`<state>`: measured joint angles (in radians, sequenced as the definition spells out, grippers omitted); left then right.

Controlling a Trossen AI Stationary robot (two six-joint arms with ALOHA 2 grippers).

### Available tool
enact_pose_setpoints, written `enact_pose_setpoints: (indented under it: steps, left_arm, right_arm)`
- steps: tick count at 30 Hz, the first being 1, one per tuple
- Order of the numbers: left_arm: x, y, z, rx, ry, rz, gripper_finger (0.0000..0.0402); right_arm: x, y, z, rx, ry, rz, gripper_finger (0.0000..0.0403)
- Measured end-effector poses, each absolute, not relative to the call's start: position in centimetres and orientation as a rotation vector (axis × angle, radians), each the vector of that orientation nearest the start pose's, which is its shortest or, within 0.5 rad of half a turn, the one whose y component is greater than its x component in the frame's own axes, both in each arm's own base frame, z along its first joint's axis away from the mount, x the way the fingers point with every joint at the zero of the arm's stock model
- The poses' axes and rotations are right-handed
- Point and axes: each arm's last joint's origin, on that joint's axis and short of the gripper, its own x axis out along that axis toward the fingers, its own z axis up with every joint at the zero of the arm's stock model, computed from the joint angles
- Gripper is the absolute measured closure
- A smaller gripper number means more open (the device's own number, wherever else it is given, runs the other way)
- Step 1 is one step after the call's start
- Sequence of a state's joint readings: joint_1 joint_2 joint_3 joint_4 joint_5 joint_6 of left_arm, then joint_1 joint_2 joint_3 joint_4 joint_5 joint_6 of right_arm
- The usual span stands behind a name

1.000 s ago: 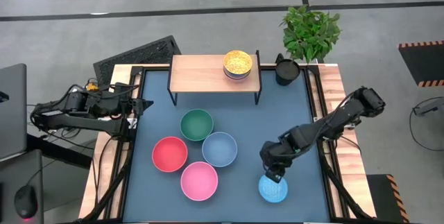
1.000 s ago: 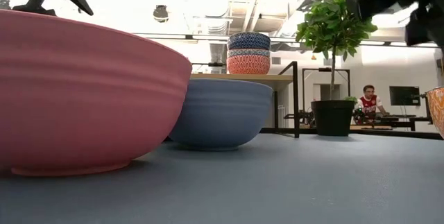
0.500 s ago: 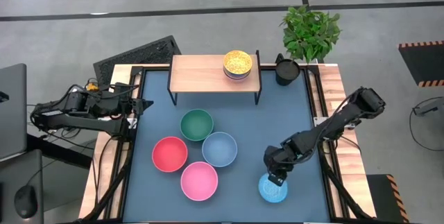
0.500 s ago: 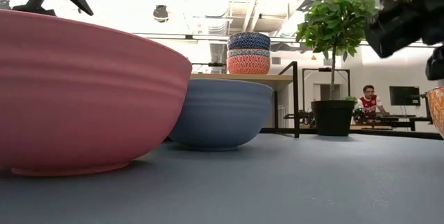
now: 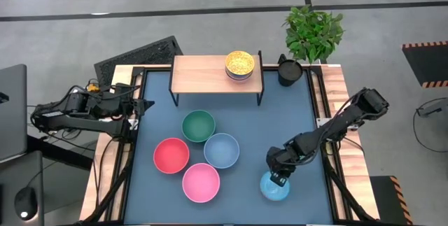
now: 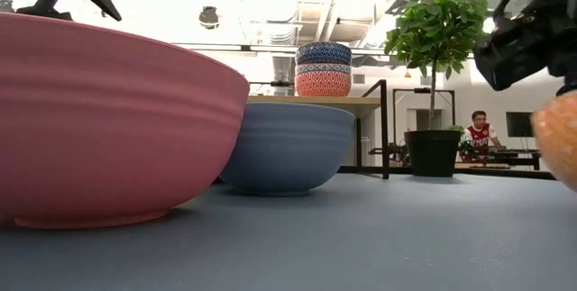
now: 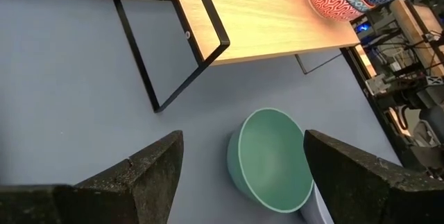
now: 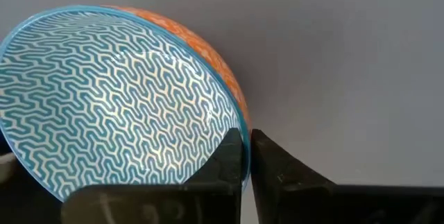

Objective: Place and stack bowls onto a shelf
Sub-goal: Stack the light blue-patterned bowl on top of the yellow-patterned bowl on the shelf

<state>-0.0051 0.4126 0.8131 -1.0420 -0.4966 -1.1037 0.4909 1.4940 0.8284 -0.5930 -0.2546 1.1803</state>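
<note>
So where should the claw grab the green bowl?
On its rim, coming from above. The green bowl sits upright and open, too wide to span, so one finger goes inside and one outside. Its shelf-facing side is clearest; the grey-blue bowl crowds the other.

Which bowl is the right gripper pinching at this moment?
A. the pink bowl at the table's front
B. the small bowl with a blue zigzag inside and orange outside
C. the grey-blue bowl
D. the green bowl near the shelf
B: the right gripper is shut on the rim of the blue-patterned bowl with the orange outside, right of the plain bowls.
</note>
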Motion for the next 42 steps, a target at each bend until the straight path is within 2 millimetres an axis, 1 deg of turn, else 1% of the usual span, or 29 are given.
enact_pose_setpoints:
  steps: [4,6,9,12,14,16,20,22,25,27,30,34,36,39,40,42]
  left_arm:
    - [5.5,1.4,30.5,-0.876,0.289,0.769,0.0118]
    - [5.5,1.4,30.5,-0.871,0.291,0.768,0.0118]
    - [5.5,1.4,30.5,-0.871,0.291,0.768,0.0118]
    - [5.5,1.4,30.5,-0.871,0.291,0.767,0.0118]
    - [5.5,1.4,30.5,-0.871,0.291,0.767,0.0118]
    - [5.5,1.4,30.5,-0.871,0.291,0.767,0.0118]
    - [5.5,1.4,30.5,-0.871,0.291,0.767,0.0118]
    - [5.5,1.4,30.5,-0.871,0.291,0.767,0.0118]
    - [5.5,1.4,30.5,-0.865,0.293,0.766,0.0118]
    - [5.5,1.4,30.5,-0.855,0.298,0.763,0.0118]
    - [5.5,1.4,30.5,-0.854,0.298,0.763,0.0118]
    - [5.5,1.4,30.5,-0.862,0.298,0.759,0.0118]
    - [5.5,1.4,30.4,-0.867,0.302,0.754,0.0118]
    - [5.5,1.3,30.4,-0.868,0.304,0.751,0.0118]
    - [5.5,1.3,30.4,-0.868,0.303,0.752,0.0118]
    - [5.5,1.3,30.4,-0.867,0.302,0.753,0.0118]
  right_arm:
    - [22.8,12.4,17.2,0.865,1.457,-0.227,0.0372]
    - [23.0,12.0,17.5,0.885,1.446,-0.235,0.0372]
    - [23.9,11.0,19.2,0.929,1.380,-0.216,0.0372]
    - [24.5,9.5,21.6,0.961,1.324,-0.214,0.0372]
    - [24.9,8.1,23.7,0.979,1.293,-0.234,0.0372]
    - [25.2,6.4,26.3,1.003,1.270,-0.280,0.0372]
    - [25.8,2.5,32.5,0.977,1.180,-0.341,0.0372]
    - [26.1,0.3,35.7,0.967,1.117,-0.406,0.0372]
    - [26.5,-3.0,39.8,0.918,1.044,-0.489,0.0372]
    - [26.9,-5.2,41.9,0.876,0.994,-0.530,0.0372]
    - [27.6,-8.5,44.1,0.820,0.949,-0.551,0.0372]
    - [29.1,-12.6,45.4,0.746,0.877,-0.565,0.0372]
    - [30.0,-14.5,44.7,0.730,0.843,-0.566,0.0372]
    - [29.6,-17.0,43.7,0.764,0.845,-0.584,0.0372]
    - [29.8,-17.5,43.3,0.765,0.861,-0.592,0.0372]
    - [29.8,-18.6,43.0,0.768,0.848,-0.619,0.0372]
